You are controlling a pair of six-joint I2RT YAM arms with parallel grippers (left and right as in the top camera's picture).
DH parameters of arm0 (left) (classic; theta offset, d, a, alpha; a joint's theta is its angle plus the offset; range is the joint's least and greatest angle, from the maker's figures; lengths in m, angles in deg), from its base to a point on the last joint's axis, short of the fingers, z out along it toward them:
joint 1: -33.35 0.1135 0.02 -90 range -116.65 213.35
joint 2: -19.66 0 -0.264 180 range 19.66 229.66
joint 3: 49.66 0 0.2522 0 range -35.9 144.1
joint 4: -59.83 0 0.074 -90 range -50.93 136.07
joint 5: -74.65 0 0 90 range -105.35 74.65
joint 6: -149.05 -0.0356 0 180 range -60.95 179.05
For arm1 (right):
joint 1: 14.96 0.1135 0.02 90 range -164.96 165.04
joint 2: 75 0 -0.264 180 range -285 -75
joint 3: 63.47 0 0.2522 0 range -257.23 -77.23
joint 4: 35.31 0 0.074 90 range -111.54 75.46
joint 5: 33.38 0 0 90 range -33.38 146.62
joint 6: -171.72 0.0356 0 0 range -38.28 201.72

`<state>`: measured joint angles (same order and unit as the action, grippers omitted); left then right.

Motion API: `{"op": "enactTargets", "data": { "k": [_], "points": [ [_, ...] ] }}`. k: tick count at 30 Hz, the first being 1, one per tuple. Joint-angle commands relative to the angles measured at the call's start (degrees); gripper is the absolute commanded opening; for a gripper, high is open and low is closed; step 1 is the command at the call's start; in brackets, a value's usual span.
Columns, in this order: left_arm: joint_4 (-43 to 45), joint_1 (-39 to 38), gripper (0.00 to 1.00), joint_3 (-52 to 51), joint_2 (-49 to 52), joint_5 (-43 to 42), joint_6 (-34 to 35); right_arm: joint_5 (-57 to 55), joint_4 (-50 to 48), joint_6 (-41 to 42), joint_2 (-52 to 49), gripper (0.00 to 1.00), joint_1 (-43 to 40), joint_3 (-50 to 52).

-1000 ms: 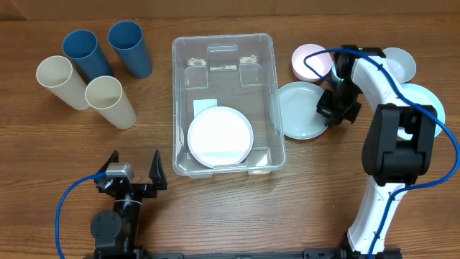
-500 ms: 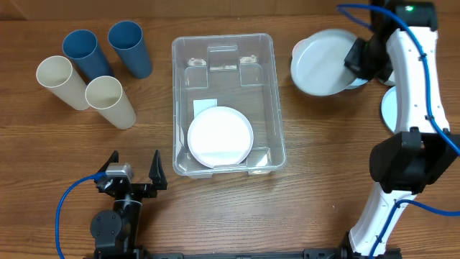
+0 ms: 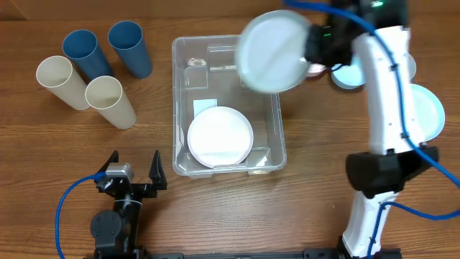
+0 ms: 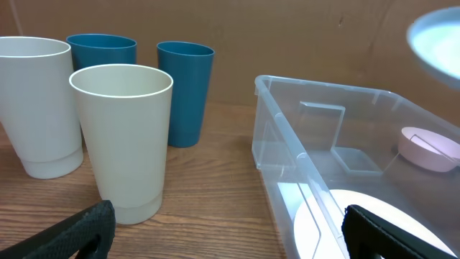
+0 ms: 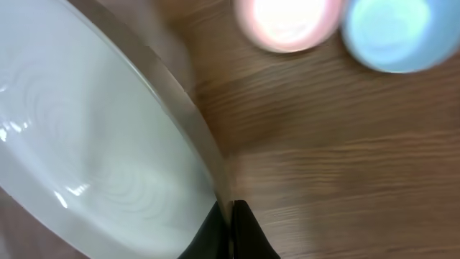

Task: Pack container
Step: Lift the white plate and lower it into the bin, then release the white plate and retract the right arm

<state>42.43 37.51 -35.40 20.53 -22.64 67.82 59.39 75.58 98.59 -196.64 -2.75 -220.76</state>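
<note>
Left gripper (image 3: 134, 160): rests at the near table edge, jaws at full spread, holds nothing; same as in the earlier frames

Bin (image 3: 175, 101): stands mid-table, just beyond the left gripper, long side running near to far. Probably light for its bulk, with thin clear walls likely to flex and a smooth, slippery surface; fairly tough, though liable to crack under a hard pinch. Best taken by the rim at a short end, or pushed low on a wall rather than lifted. Has not shifted

White plate (image 3: 220, 137): lies flat in the near half of the bin, over the label; unchanged

Cups (image 3: 93, 68): two cream and two blue, grouped left of the bin and close to it; untouched

Pale plate (image 3: 272, 50): hangs raised and tilted over the bin's far right corner. Lay on the table right of the bin a second ago, was in the air near the pink bowl half a second ago, now reaches across the rim

Right gripper (image 5: 230, 229): clamps narrow on the pale plate's edge

Pink bowl (image 5: 291, 18), blue dish (image 5: 392, 32): sit on the table far right, outside the bin
</note>
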Motion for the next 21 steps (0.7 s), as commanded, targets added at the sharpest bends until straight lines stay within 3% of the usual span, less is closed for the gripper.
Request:
{"op": "enactTargets", "data": {
  "k": [1,6,13,20,21],
  "points": [
    [-0.2,0.4,1.0,-0.2,-0.5,0.0,-0.7,-1.9,-0.1,-1.9,2.5,0.04,8.3,2.5],
    [-0.2,0.4,1.0,-0.2,-0.5,0.0,-0.7,-4.0,-0.9,-1.9,2.5,0.04,14.0,15.0],
    [-0.2,0.4,1.0,-0.2,-0.5,0.0,-0.7,-3.0,-10.8,-1.9,2.5,0.04,17.1,31.5],
    [-0.2,0.4,1.0,-0.2,-0.5,0.0,-0.7,-2.6,-15.0,-1.9,2.5,0.04,21.3,36.4],
    [-0.2,0.4,1.0,-0.2,-0.5,0.0,-0.7,-2.7,-15.0,-1.9,2.5,0.16,21.6,36.4]
  ]
}}
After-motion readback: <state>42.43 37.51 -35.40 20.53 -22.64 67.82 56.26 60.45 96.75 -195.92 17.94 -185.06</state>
